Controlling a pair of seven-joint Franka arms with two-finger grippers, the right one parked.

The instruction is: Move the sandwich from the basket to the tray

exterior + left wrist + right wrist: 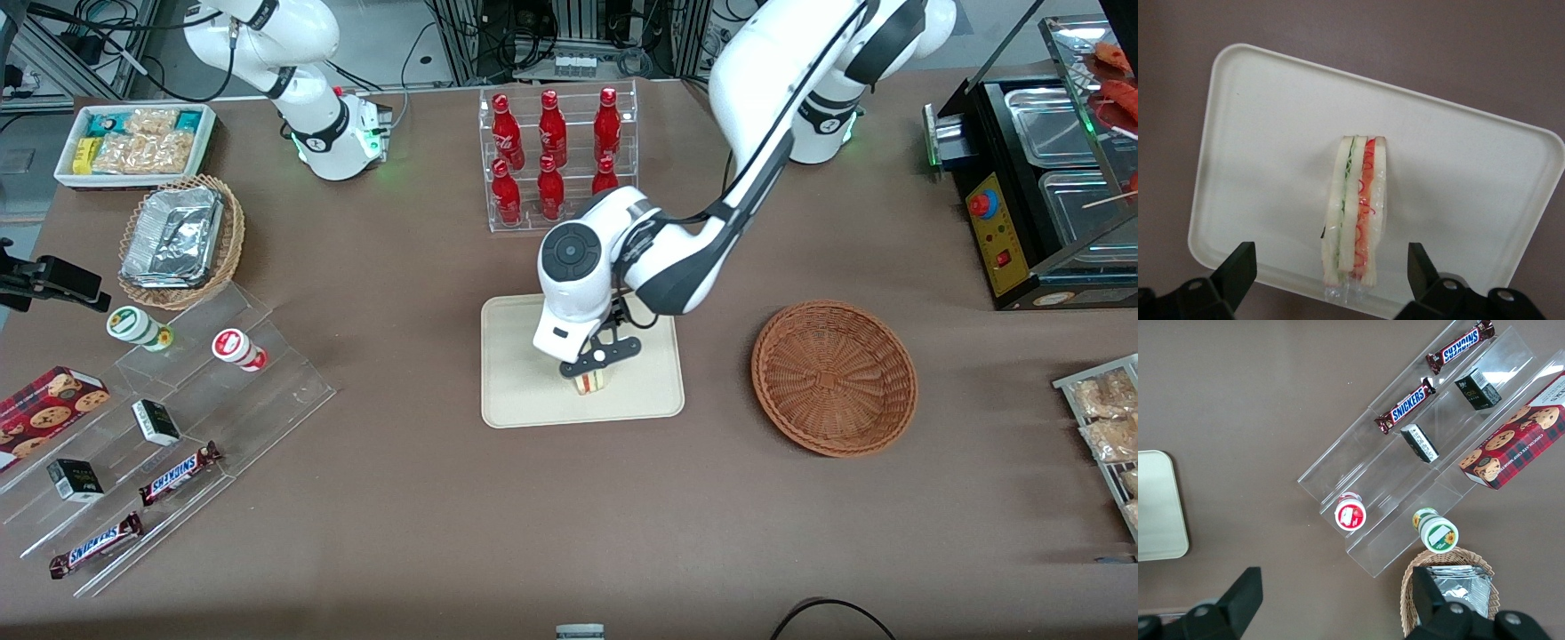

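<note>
The small triangular sandwich [1355, 207] of pale bread, with green and red filling showing along its cut edge, stands on its edge on the flat cream-beige rectangular plastic tray [524, 391], near its middle. The left arm's gripper [594, 372] hangs directly over it, and in the wrist view its two black fingers [1238, 267] stand spread wide, one on each side of the sandwich and clear of it, so the claw is open and holds nothing. The round, shallow, reddish-brown woven wicker basket [834, 378] sits beside the tray toward the working arm's end of the table, and nothing shows inside it. By that layout the transfer looks essentially done: the sandwich is on the tray and released, and what seems left is only to lift the arm away. The sandwich is narrow and upright, so a finger brushing it on the way up could tip it over. Straight above the tray the room is open; the clear rack of red bottles [556, 156] stands farther from the front camera than the tray, well apart from it.
</note>
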